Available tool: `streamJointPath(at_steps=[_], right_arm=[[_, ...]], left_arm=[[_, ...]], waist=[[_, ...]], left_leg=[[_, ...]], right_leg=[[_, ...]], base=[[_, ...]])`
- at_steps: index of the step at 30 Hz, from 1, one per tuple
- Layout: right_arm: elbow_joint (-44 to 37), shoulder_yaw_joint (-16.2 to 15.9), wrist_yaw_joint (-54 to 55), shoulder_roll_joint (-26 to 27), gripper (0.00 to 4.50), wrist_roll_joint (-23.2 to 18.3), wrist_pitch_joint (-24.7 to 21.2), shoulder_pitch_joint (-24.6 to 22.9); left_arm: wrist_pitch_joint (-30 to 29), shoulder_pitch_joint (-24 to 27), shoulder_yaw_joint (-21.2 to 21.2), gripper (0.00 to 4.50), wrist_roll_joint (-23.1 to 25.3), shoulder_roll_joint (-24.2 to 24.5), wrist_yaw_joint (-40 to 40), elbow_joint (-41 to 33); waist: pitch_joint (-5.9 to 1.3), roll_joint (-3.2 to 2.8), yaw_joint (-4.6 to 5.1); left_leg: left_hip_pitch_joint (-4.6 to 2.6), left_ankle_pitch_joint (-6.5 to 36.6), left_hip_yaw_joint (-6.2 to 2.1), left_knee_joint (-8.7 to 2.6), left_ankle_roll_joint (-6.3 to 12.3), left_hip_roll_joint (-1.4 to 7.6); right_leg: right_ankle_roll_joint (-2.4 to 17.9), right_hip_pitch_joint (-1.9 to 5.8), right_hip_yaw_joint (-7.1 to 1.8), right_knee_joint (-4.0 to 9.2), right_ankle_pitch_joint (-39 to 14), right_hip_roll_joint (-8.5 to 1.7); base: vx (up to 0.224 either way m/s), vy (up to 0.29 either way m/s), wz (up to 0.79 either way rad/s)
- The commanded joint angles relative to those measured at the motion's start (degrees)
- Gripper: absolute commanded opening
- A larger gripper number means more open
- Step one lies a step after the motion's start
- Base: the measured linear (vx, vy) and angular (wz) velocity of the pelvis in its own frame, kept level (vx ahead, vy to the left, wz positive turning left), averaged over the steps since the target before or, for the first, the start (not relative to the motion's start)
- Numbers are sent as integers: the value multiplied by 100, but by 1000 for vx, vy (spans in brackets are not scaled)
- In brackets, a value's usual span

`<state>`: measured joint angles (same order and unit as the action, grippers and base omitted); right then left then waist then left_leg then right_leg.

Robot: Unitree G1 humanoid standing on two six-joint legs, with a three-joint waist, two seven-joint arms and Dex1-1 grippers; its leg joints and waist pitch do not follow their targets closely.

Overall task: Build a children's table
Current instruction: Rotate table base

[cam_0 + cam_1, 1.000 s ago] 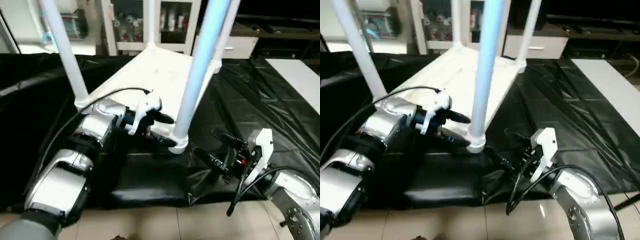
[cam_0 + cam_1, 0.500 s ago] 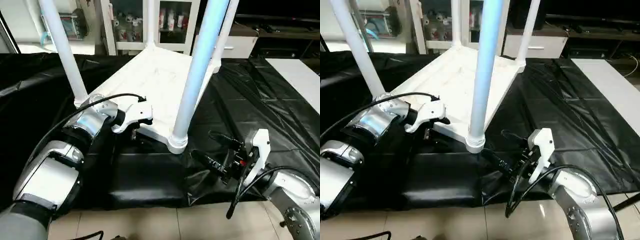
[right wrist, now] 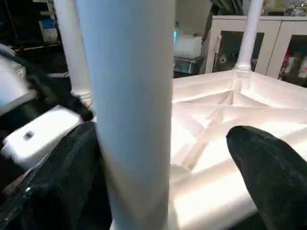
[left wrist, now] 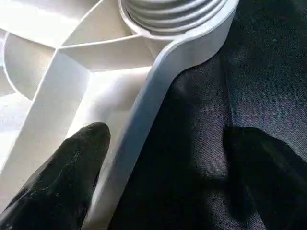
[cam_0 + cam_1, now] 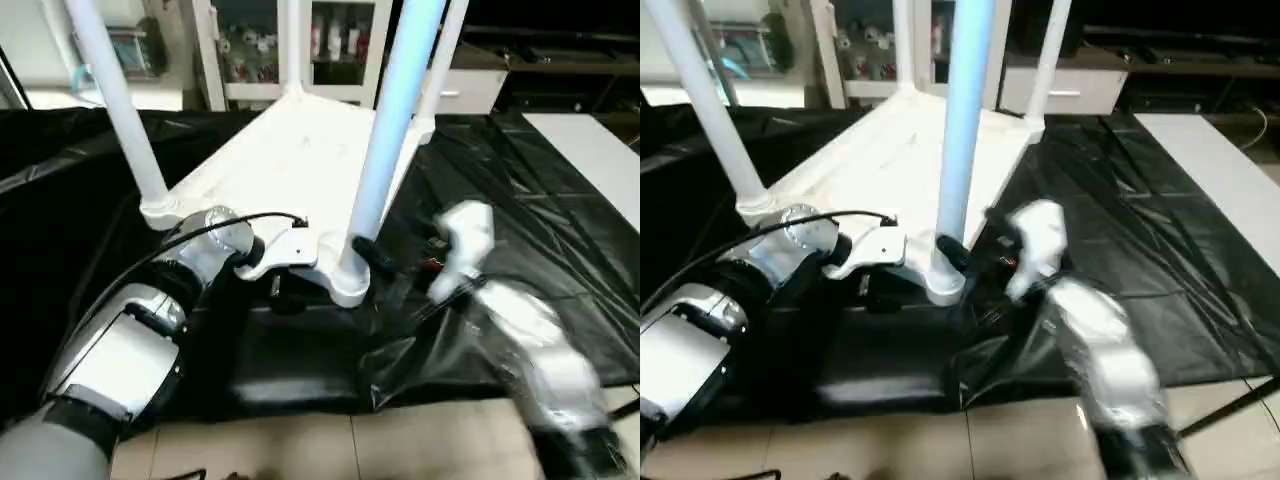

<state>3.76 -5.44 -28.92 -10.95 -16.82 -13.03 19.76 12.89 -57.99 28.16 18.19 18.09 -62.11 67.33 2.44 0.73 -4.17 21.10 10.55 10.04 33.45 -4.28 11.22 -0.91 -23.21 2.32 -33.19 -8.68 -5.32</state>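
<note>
Four smooth tapered legs are seen upright on the ribbed white tabletop.
Left gripper is spread across the rim; right gripper gapes around the leg, nothing clamped.

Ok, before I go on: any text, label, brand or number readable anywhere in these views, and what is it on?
None readable.
Tabletop and near leg: plain white, no markings.
Items in the glass cabinet behind: may carry labels, too blurred to read.
Left tool and right tool: no print visible on the black fingers or white housings.
</note>
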Motion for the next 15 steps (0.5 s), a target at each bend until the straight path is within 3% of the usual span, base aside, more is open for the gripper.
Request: streamJointPath(at_steps=[1,4,7,9,10,14,15], right_arm=[[291,9,84,55,445,124,147,150],[925,7,84,272,445,122,307,465],[1419,-18,80,342,445,274,538,649],[1518,15,92,347,445,305,600,693],[1492,71,64,291,445,303,609,681],[1356,238,39,105,445,274,607,595],[1324,284,27,49,445,258,614,569]], left_arm=[[3,-24,-1,450,25,13,-86,61],[-24,7,-55,450,3,78,-187,49],[-58,83,-101,450,-3,186,-320,-19],[-81,136,-107,450,-1,265,-408,-95],[-141,206,-106,450,6,375,-507,-215],[-227,411,-119,450,-10,639,-710,-586],[-261,475,-128,450,-22,714,-777,-710]], waist=[[-389,-57,13],[-396,-44,22],[-387,11,38],[-378,-9,45],[-379,50,63],[-374,-15,68],[-375,-8,68]], left_leg=[[-118,1298,-8,-418,-98,133],[-106,1169,-5,-411,2,131],[-94,1141,2,-410,57,135],[-109,1169,3,-419,70,142],[-93,1131,4,-423,86,149],[-110,1135,2,-428,79,161],[-120,1136,7,-429,71,165]], right_leg=[[1521,267,-143,221,-424,-240],[1625,283,-141,190,-283,-256],[1624,295,-140,191,-396,-270],[1602,283,-142,206,-463,-259],[1596,301,-141,196,-417,-259],[1598,284,-143,186,-410,-252],[1601,283,-143,190,-388,-253]], base=[[0,0,0],[0,0,0],[0,0,0],[0,0,0],[0,0,0],[0,0,0],[0,0,0]])
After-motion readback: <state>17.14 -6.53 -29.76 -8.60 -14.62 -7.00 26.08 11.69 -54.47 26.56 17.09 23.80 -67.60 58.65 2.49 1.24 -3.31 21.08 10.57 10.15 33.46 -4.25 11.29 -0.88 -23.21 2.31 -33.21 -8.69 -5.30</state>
